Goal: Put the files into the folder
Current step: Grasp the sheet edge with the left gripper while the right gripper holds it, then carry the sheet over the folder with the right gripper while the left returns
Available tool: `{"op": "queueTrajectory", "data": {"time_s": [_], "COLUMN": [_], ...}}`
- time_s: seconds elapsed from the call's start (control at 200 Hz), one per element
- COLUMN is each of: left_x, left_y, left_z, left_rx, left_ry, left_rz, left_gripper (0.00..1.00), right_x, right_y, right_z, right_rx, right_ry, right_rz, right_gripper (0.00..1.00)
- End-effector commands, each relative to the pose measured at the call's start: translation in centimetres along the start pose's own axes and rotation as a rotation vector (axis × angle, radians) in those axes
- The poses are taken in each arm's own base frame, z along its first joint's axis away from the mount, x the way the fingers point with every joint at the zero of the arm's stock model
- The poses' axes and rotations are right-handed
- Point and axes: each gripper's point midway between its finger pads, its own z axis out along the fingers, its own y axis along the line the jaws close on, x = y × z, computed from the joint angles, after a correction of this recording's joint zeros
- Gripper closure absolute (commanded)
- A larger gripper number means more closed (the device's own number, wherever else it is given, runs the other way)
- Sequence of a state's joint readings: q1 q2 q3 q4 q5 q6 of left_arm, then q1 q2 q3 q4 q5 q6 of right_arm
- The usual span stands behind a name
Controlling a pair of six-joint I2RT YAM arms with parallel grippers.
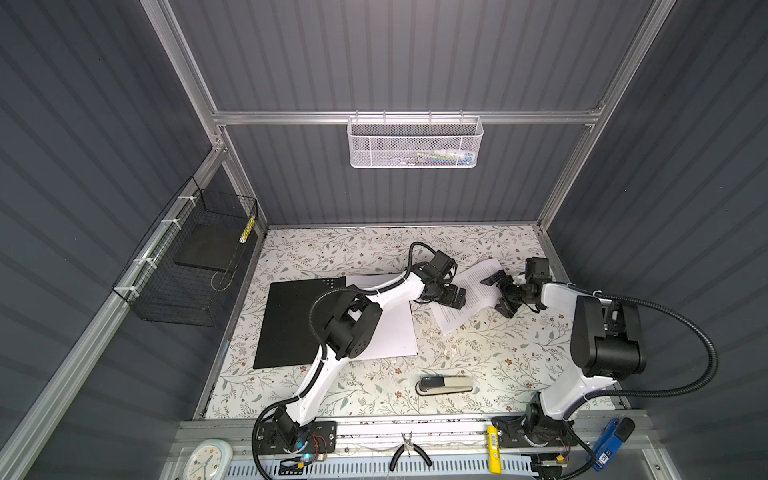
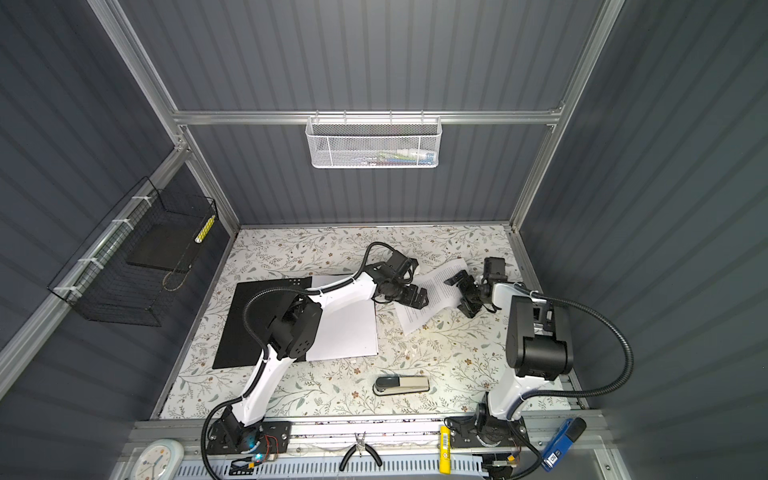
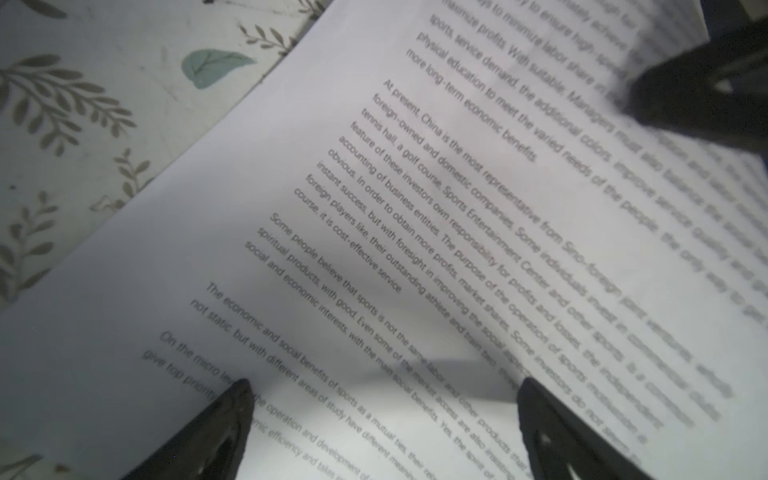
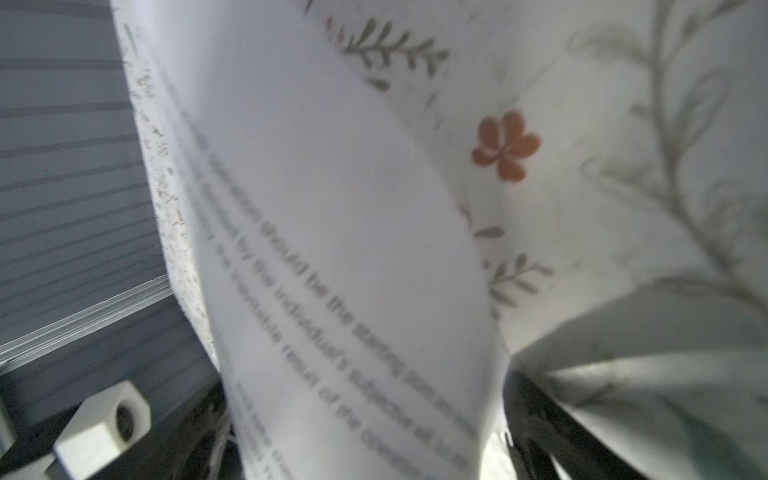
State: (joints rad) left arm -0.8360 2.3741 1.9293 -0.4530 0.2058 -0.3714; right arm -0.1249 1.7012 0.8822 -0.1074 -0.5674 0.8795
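Found sheet (image 1: pixel 473 286) skewed on tabletop (image 1: pixel 478 357), right of folder (image 1: pixel 286 320), between left end effector (image 1: pixel 455 297) and right end effector (image 1: pixel 496 295). Noted both wide open, gripping nothing. Judged likely fault: single-edge pinch curling, creasing or dropping sheet short of folder.

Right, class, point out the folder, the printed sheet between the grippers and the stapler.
folder (image 1: pixel 286 324): a top view, bare black cover.
printed sheet (image 1: pixel 478 286): a top view, text-covered middle.
stapler (image 1: pixel 446 384): a top view, middle of its body.
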Motion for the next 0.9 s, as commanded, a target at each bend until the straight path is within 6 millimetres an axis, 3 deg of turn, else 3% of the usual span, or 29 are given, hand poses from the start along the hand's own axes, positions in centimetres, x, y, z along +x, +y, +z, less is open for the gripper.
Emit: {"op": "queueTrajectory", "data": {"time_s": [0.0,0.25,0.495,0.635,0.896], "left_x": [4.9,5.2,5.4,5.4,5.2], "left_y": [2.9,3.3,3.2,3.2,3.1], "left_z": [3.1,3.5,3.3,3.0,3.0], "left_rx": [-0.054,-0.067,-0.060,-0.057,-0.053], "left_ry": [0.157,0.164,0.159,0.157,0.148], "left_rz": [-0.070,-0.076,-0.080,-0.081,-0.086], "left_gripper": [0.00,0.00,0.00,0.00,0.00], "right_x": [-0.1,1.5,1.8,1.7,2.3], "right_y": [3.9,6.0,4.8,3.0,-0.6], "right_z": [-1.1,-2.1,-0.4,0.2,1.2], "right_rx": [-0.197,-0.281,-0.284,-0.253,-0.196], "right_ry": [-0.031,-0.086,-0.116,-0.152,-0.191], "right_rz": [-0.032,-0.090,-0.062,0.011,0.164], "right_gripper": [0.01,0.01,0.01,0.11,0.45]}}
